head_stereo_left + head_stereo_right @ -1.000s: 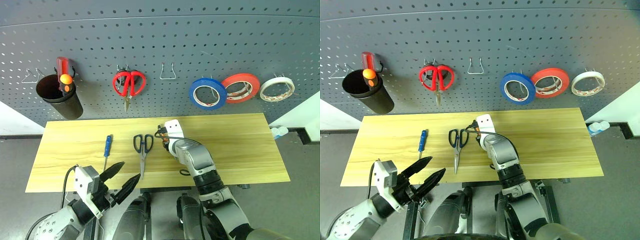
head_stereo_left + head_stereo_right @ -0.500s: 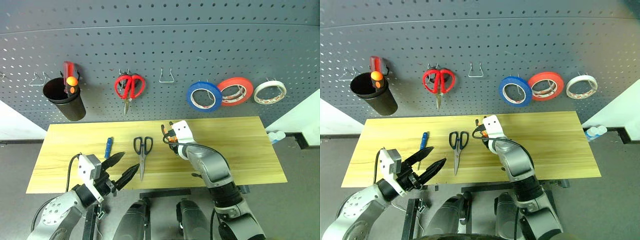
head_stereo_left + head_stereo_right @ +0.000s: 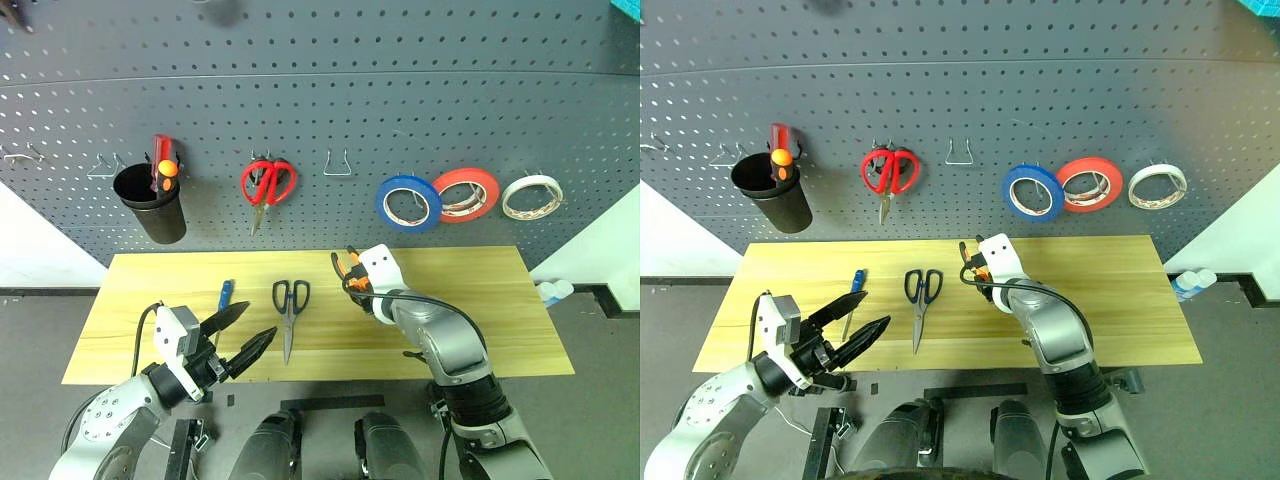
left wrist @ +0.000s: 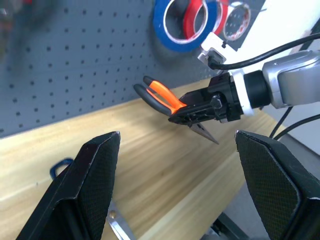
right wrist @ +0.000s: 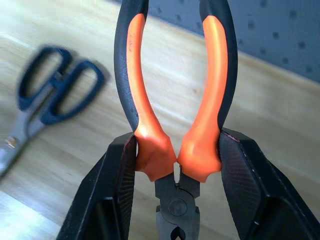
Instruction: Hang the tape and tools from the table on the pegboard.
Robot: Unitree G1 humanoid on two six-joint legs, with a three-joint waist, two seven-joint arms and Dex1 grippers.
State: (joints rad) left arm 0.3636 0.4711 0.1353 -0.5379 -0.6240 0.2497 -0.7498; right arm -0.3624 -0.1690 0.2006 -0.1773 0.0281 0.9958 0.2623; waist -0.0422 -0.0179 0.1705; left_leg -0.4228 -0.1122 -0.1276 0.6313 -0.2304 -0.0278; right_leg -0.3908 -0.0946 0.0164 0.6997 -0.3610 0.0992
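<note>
— How's the light?
— Bright, even; my dark grey perforated pegboard (image 3: 400, 100) bows at the edges.
— Any blur?
— The dark-handled long-bladed scissors (image 5: 45, 107) behind my right gripper (image 5: 175, 175) smear soft.

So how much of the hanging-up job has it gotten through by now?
Done: the blue tape hangs on the pegboard. In hand: the right gripper clamps the orange-handled pliers above the table. Left: dark-handled scissors and blue screwdriver lie on it; the left gripper is open.

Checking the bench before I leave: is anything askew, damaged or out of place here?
Nothing looks damaged or spilled. The dark-handled scissors and blue-handled screwdriver lie flat on the table, not yet hung, and the right gripper holds the pliers by their handles.
</note>
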